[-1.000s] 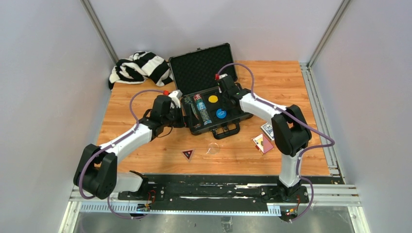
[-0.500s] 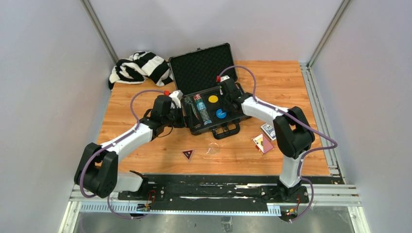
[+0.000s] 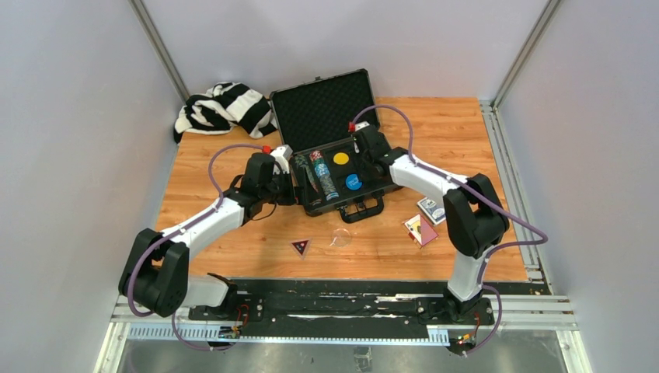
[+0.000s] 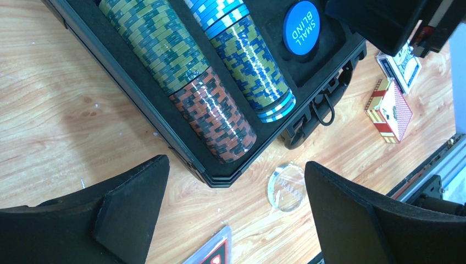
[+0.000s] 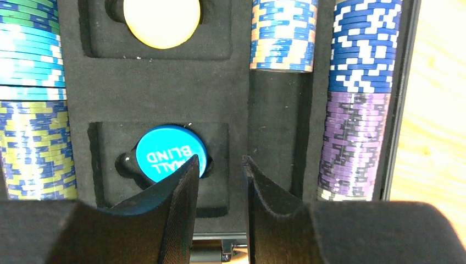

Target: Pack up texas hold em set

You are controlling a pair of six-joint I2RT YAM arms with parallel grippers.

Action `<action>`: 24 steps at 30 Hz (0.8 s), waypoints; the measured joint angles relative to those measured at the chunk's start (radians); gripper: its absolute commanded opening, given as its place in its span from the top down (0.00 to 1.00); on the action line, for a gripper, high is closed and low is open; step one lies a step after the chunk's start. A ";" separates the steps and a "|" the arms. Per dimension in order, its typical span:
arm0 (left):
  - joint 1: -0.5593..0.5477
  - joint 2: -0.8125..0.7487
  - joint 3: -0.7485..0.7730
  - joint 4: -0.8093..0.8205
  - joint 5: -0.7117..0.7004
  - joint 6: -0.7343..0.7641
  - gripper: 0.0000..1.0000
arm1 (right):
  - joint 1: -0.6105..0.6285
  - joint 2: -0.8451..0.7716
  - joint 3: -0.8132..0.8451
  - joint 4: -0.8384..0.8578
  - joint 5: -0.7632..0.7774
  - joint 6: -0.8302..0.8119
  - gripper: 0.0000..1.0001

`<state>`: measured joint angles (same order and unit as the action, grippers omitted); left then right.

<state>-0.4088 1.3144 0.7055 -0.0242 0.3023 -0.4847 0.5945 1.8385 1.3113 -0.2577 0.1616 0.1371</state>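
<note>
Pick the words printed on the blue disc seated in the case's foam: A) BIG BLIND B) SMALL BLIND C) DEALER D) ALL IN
B: the blue disc in its recess of the case reads SMALL BLIND, seen upside down in the right wrist view.

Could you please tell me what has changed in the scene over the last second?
The right arm drew back slightly toward its base and to its right. The right gripper now hovers over the case beside the blue disc, jaws slightly apart and empty. Nothing was taken hold of or let go. The left arm, the open left gripper, the chips and the card decks stayed put.
</note>
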 measured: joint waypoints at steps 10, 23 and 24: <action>0.000 -0.007 -0.007 0.000 -0.005 0.011 0.02 | 0.000 -0.036 0.004 -0.018 -0.005 -0.003 0.66; 0.000 -0.014 -0.013 0.001 -0.018 0.018 0.02 | 0.000 0.011 0.007 -0.018 -0.021 -0.003 0.66; 0.000 -0.014 -0.013 0.001 -0.018 0.018 0.02 | 0.000 0.011 0.009 -0.018 -0.021 -0.003 0.66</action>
<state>-0.4088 1.3003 0.6922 -0.0235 0.2840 -0.4664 0.5945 1.8496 1.3201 -0.2756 0.1402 0.1341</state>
